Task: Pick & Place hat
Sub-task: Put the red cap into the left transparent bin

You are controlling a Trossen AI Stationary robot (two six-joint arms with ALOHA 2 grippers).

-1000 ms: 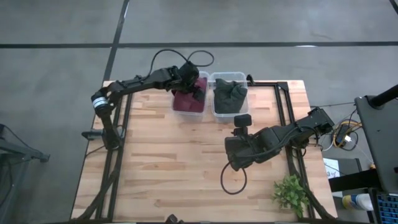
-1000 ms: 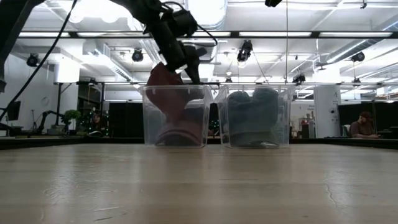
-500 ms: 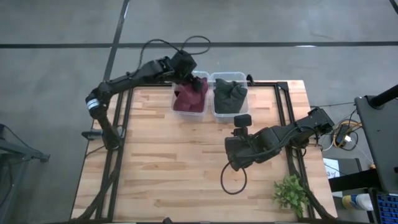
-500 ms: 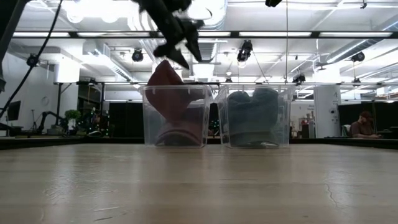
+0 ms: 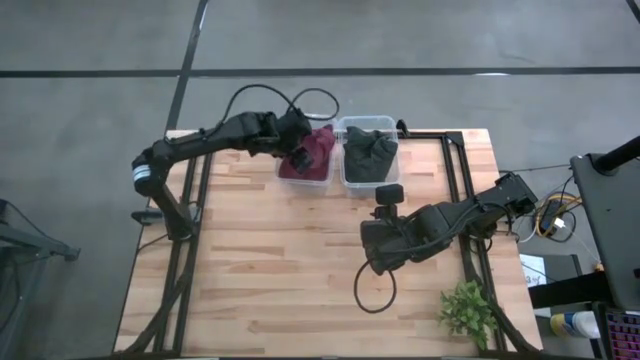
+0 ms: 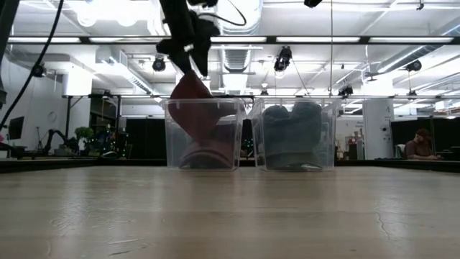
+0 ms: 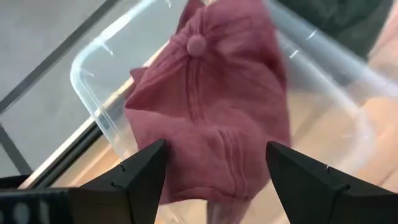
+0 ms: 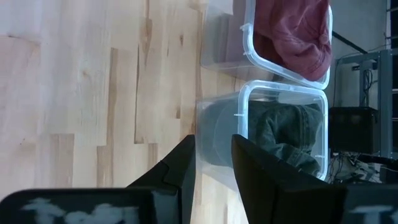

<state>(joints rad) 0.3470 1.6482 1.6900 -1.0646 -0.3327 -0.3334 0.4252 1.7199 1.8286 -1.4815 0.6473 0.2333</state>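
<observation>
A maroon hat (image 7: 211, 93) lies crumpled in the left clear bin (image 5: 303, 178) at the table's far edge. Its crown sticks up above the rim (image 6: 192, 90). My left gripper (image 7: 216, 144) hangs open just above the hat and the bin's left side (image 6: 188, 54), pointing steeply down, with nothing between its fingers. My right gripper (image 5: 389, 192) waits over the table's middle right, pointing down and toward the table's left. Its fingers (image 8: 214, 140) stand a little apart with nothing between them.
A second clear bin (image 5: 370, 155) holding dark green cloth stands right beside the maroon one. A small green plant (image 5: 468, 312) stands at the near right corner. Bare wood (image 5: 260, 260) spreads over the table's middle and near left. A person (image 6: 417, 144) sits far behind.
My left gripper has risen out of the bin from beside the hat's top and swung toward the table's left, tipping as it went, its fingers staying apart. The hat has stayed in the bin in the same shape.
</observation>
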